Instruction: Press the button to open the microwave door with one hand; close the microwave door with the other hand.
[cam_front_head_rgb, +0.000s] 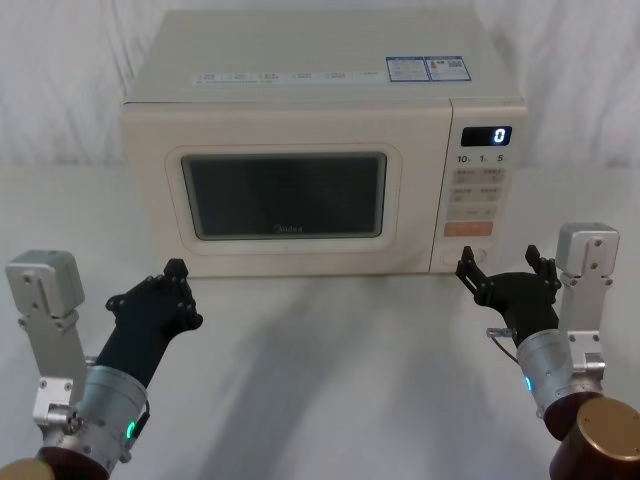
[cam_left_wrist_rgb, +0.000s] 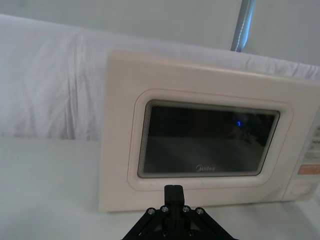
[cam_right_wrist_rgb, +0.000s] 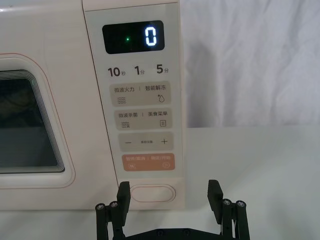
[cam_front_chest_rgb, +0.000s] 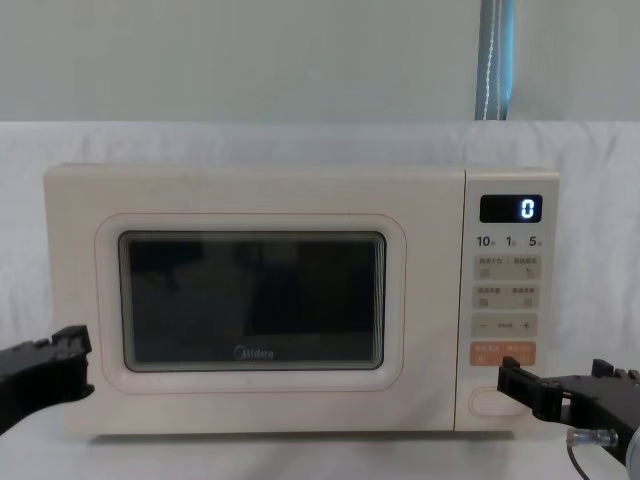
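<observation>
From the head camera I see a white cloth-covered table (cam_front_head_rgb: 330, 370) with white fabric behind. The microwave door (cam_front_head_rgb: 285, 195) is cream with a dark rounded window and sits flush, closed. My left gripper (cam_front_head_rgb: 172, 290) hovers low in front of the door's left corner, fingers together. My right gripper (cam_front_head_rgb: 505, 272) hangs just before the panel, fingers spread apart.

In the left wrist view the door fills the front, apart from the closed fingers.

In the right wrist view the button (cam_right_wrist_rgb: 153, 193), a wide unmarked cream oval, lies under the orange key (cam_right_wrist_rgb: 148, 162), near my left-hand finger, not touched.

In the chest view the display (cam_front_chest_rgb: 511, 208) shows 0.
</observation>
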